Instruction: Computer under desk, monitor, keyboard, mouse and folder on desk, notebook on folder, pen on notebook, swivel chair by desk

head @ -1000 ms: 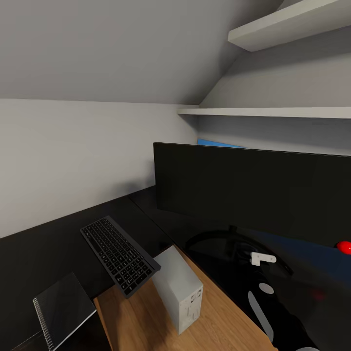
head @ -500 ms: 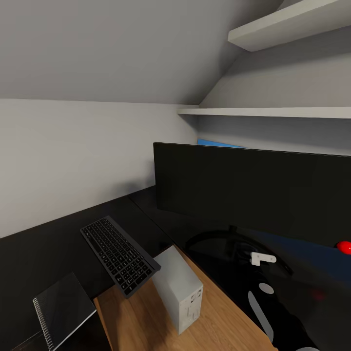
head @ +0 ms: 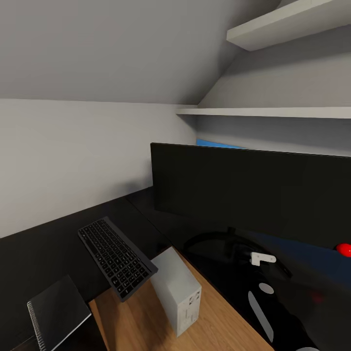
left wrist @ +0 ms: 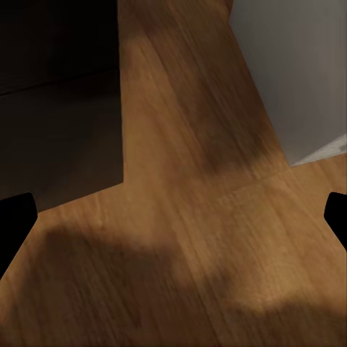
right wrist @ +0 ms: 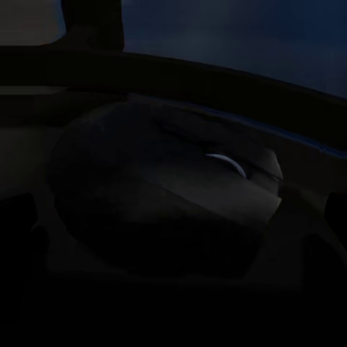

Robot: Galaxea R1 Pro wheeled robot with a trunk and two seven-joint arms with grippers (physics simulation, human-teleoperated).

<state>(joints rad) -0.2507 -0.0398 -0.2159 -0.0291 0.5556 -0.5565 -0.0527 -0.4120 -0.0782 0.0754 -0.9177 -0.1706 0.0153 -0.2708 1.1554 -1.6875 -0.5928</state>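
The wide black monitor stands on the black desk on its curved stand, with a red dot at its lower right corner. Left of it the black keyboard lies with one end past the desk's edge. The dark grey notebook lies at the near left. The light grey computer stands on the wooden floor below. A strip of a blue panel shows behind the monitor's top. My left gripper hangs open over the floor beside the computer. My right gripper is open, close over the dark mouse.
White wall shelves run above the monitor under a sloped ceiling. My right arm reaches across the desk by the monitor's stand. A dark desk panel borders the wooden floor beside the computer.
The whole head view has shifted slightly, so the camera moved. The monitor, keyboard, notebook and computer keep their places relative to one another.
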